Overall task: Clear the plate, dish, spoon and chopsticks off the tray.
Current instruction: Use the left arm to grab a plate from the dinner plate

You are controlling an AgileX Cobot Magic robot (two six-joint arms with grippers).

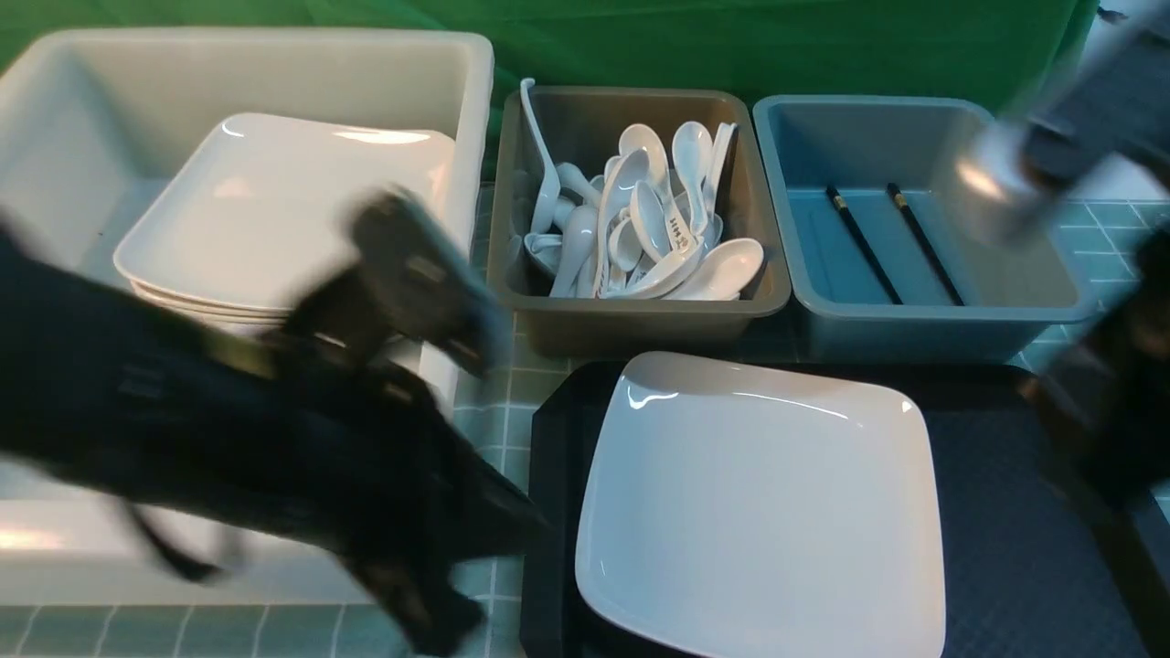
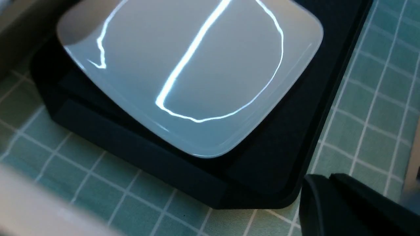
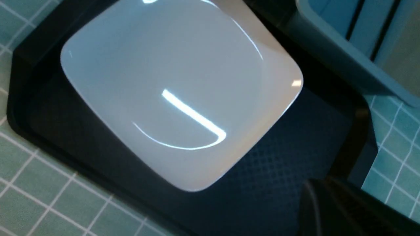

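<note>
The plate lay alone on the tray, towards its left side, with bare patterned floor to its right. It looked stiff, glossy and breakable, probably heavy for one pinch and slippery under the pads, so the raised rim at an edge near a rounded corner seemed the best place to take hold, lifting level. The left hand was clenched on nothing, off the tray's corner over the desk. The right hand hung above the tray's right part (its fingers were only a dark blur, so I could not tell whether it was clenched or released), and nothing showed in it. Left of the tray, the white tub held stacked plates; behind the tray, the grey bin held a heap of white spoons, and the blue bin the chopsticks, lying apart on its floor. No small dish showed anywhere.
</note>
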